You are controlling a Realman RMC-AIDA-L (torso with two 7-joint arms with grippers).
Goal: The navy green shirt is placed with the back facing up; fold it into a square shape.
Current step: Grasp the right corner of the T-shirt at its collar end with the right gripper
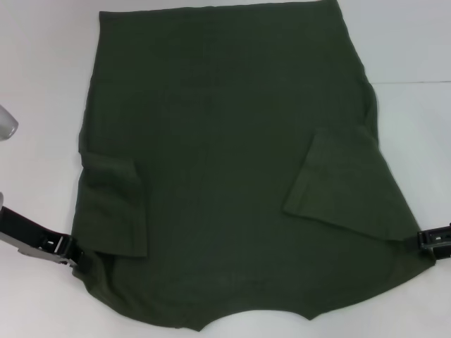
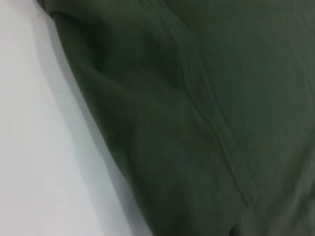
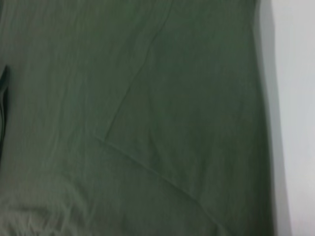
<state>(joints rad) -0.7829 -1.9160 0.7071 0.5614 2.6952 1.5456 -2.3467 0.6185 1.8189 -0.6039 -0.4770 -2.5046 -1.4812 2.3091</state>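
- While both sleeves are lying folded inward, the navy green shirt (image 1: 225, 162) is covering the white table (image 1: 42, 70); squaring is remaining.
- Left gripper (image 1: 70, 252) and right gripper (image 1: 428, 239) are sitting at its near corners; the left one is pinching cloth; whether the right one is, I cannot tell.

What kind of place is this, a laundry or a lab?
Probably a lab or test bench, not a laundry: a bare white table holds only one green shirt, and two robot grippers, left and right, sit at its near corners.

A plain white table (image 1: 42, 63) fills the view from 9 o'clock round to 3 o'clock. At 9 o'clock, on the picture's edge, a small grey-white part of the robot's left arm shows above it, mostly cropped.
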